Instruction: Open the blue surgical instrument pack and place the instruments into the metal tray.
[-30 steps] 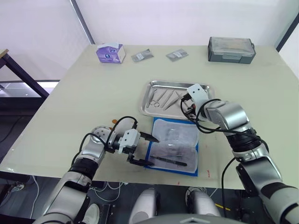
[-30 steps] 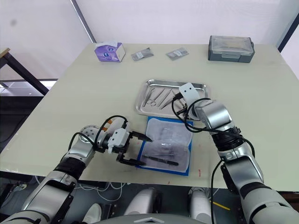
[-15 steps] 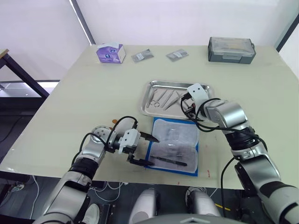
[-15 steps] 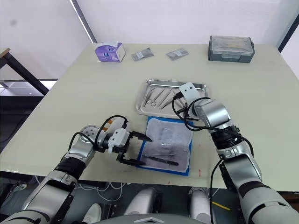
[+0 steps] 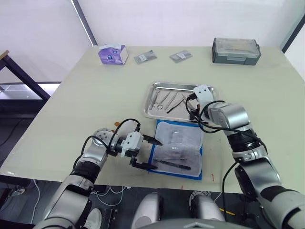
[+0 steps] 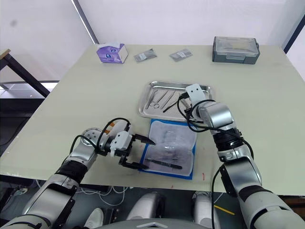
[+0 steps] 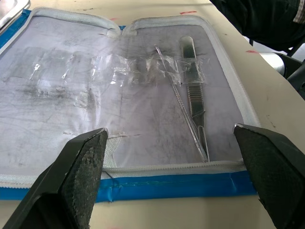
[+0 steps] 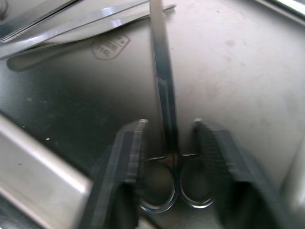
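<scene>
The blue surgical instrument pack (image 5: 177, 149) lies unzipped and flat near the table's front edge, pale lining up. A scalpel handle and a thinner tool (image 7: 172, 83) still lie in it. My left gripper (image 5: 153, 154) is open at the pack's left edge, with nothing between its fingers (image 7: 82, 164). Just behind the pack is the metal tray (image 5: 157, 88) with several instruments (image 5: 166, 100) in it. My right gripper (image 8: 169, 125) is low over the tray's right part, open. Ring-handled scissors (image 8: 163, 90) lie on the tray floor between its fingers, with a gap on each side.
A grey lidded box (image 5: 236, 51) stands at the back right and a purple tissue box (image 5: 112, 53) at the back left. Two small grey packets (image 5: 145, 57) (image 5: 180, 56) lie between them. The table's front edge runs just below the pack.
My right gripper has opened over the tray around the scissors, which lie on the tray floor. The left arm has not moved.
</scene>
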Controlling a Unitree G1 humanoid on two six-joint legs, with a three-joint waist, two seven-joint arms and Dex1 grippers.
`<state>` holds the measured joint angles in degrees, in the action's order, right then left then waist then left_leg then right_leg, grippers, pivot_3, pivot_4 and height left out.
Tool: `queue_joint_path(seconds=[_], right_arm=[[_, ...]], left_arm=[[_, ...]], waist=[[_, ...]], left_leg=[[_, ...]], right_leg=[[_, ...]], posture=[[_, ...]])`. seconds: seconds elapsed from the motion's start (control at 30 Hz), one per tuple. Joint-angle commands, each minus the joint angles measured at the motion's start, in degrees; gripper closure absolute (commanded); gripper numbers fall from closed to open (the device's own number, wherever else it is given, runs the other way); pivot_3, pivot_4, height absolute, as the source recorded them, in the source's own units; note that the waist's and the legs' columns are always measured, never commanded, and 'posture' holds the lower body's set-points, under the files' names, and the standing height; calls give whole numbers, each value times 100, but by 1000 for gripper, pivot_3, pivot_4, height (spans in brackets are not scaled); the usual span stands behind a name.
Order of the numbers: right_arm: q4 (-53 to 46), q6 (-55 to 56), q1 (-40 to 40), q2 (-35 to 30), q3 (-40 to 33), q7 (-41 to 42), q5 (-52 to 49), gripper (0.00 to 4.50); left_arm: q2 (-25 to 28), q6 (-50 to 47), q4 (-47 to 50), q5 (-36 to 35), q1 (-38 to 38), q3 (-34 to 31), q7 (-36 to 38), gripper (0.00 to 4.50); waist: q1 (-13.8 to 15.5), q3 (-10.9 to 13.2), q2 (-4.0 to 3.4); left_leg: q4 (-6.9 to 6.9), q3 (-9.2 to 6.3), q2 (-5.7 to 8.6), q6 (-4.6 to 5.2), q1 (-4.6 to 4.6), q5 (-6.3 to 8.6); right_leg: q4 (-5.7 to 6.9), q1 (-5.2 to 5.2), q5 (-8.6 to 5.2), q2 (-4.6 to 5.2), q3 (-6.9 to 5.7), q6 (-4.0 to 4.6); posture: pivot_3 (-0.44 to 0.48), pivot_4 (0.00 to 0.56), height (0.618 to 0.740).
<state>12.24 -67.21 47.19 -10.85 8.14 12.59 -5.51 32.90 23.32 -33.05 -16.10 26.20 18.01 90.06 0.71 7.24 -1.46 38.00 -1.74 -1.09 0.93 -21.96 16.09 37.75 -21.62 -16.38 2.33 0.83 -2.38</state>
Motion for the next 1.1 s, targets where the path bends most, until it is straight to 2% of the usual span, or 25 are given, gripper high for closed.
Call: queue_joint_path(seconds=[0.03, 0.07, 0.1, 0.27, 0.43, 0.57, 0.73, 1.1], right_arm=[[-202, 95, 167, 90, -202, -62, -28, 540], [-262, 100, 177, 109, -234, -58, -53, 143], [-322, 109, 185, 112, -241, -34, -72, 43], [-724, 190, 171, 51, -269, 155, -186, 43], [-1508, 626, -197, -311, -164, 780, -443, 43], [-2274, 946, -779, -750, -214, 1374, -752, 43], [-3052, 2410, -1955, -1224, -488, 2119, -1017, 43], [-4076, 3481, -3706, -2013, -283, 3492, -1635, 43]], left_arm=[[24, 13, -661, 713, -166, 262, -81, 0], [24, 15, -663, 713, -166, 262, -79, 0], [24, 17, -665, 712, -167, 262, -77, 0], [7, 14, -662, 713, -164, 271, -77, 0], [7, 22, -663, 708, -173, 272, -69, 0], [7, 32, -690, 705, -166, 272, -61, 0], [-6, 38, -706, 700, -157, 276, -48, 0], [-28, 94, -820, 703, -91, 298, -6, 0]], waist=[[0, 0, 0], [-1, 0, 0], [0, 0, 0], [0, 1, -1], [7, 2, -1], [8, 4, 3], [15, 12, 14], [19, 23, 22]], left_leg=[[0, 0, 0, 0, 0, 0], [0, 0, 0, 0, 0, 0], [0, 0, 0, 0, 0, 0], [-1, 0, 0, 0, -1, 0], [-1, -2, 0, 0, -2, 0], [-2, -6, 1, 0, -4, 0], [-4, -5, 3, 1, -4, -1], [-12, -4, 5, 1, 0, -1]], right_leg=[[0, 0, 0, 0, 0, 0], [0, 0, 0, 0, 0, 0], [0, 0, 0, 0, 0, 0], [0, -1, 0, 0, 0, 0], [-1, -1, 0, 0, -2, -1], [-5, 1, -1, 1, -4, -3], [-7, 1, -12, 1, -3, -20], [-15, 4, -24, 6, 2, -21]], posture=[[0, 150, 731], [0, 150, 731], [0, 150, 731], [0, 150, 731], [0, 150, 731], [0, 150, 731], [0, 150, 731], [0, 150, 731]])
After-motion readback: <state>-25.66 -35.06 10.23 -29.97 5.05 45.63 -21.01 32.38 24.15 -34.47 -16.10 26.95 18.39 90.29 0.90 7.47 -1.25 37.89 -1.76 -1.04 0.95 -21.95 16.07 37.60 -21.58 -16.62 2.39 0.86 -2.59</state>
